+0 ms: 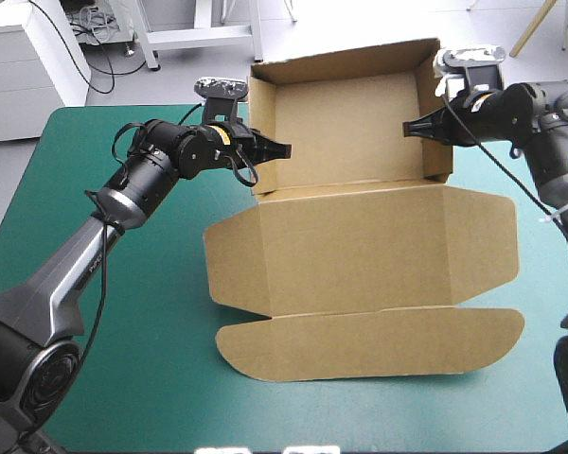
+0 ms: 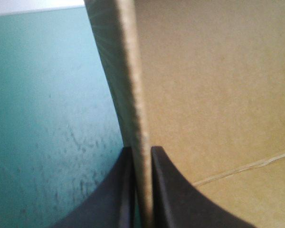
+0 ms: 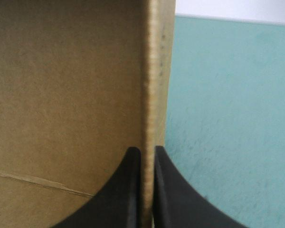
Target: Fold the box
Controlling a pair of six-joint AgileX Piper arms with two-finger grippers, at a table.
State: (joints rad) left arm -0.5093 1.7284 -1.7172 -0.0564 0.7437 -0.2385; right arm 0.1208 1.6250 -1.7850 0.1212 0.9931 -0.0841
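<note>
I see brown box [image 1: 360,218] mid teal-green surface [image 1: 133,322]. Tray part toward far edge, walls raised, top open. Lid [image 1: 360,251] slopes down toward near edge, rounded front flap [image 1: 369,342] flat at its near end. Left hand [image 1: 282,148] all but closed, pinching left wall [image 1: 258,113] between black fingers [image 2: 115,197]. Right hand [image 1: 409,129] same, pinching right wall [image 1: 434,113]. Both walls stand upright in wrist views, board edge running straight ahead from fingertips.
</note>
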